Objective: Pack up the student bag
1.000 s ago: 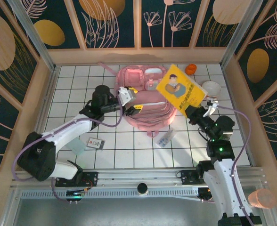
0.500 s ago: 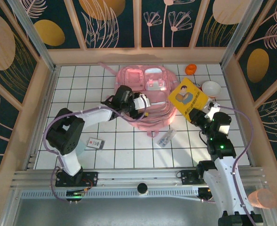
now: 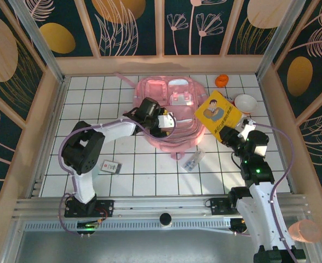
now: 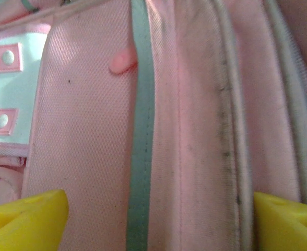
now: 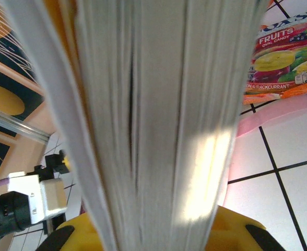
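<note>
I'm reading "FRUITS" and "BLACKCURRANT" on a sweet packet [image 5: 286, 57] in the right wrist view. My left gripper [image 3: 164, 121] is hovering with its yellow pads [image 4: 25, 219] spread wide, gripping nothing, over the pink student bag [image 3: 177, 96], which is lying mid-table. My right gripper [image 3: 230, 134] is clamping a yellow book [image 3: 218, 111] just beside the bag's right edge.

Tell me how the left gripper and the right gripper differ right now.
The left gripper is open and empty; the right gripper is shut on the yellow book. The left gripper sits over the pink student bag, close to its fabric, while the right gripper is off the bag's right side, holding the book by its near edge. Both have yellow fingers.
</note>
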Action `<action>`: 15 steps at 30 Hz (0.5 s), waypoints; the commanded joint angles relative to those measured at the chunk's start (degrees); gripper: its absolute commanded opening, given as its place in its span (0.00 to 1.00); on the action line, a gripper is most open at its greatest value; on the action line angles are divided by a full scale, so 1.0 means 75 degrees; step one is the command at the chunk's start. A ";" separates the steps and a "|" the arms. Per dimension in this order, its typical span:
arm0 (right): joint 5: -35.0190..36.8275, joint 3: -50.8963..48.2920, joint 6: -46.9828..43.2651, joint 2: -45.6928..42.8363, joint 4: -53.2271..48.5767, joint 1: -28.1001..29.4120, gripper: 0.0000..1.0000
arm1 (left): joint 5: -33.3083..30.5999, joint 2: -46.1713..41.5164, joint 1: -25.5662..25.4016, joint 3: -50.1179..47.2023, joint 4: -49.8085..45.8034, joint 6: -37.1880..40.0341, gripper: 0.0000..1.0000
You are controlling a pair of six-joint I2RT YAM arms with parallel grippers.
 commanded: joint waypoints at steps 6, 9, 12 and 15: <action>-0.0093 0.0212 -0.0058 -0.0110 0.0541 -0.0007 0.00 | -0.1006 0.0520 -0.0040 0.0411 0.0130 0.0266 0.51; -0.0075 0.0199 -0.0029 -0.0116 0.0506 -0.0001 0.00 | -0.0834 -0.0010 -0.0030 0.0124 0.0165 -0.0181 0.15; -0.0106 0.0187 0.0000 -0.0075 0.0574 0.0003 0.00 | -0.0856 -0.0814 -0.0039 -0.0525 0.0276 -0.0718 0.00; -0.0287 0.0170 0.0011 0.0058 0.0740 0.0004 0.00 | -0.0928 -0.1721 -0.0026 -0.1234 0.0423 -0.1561 0.00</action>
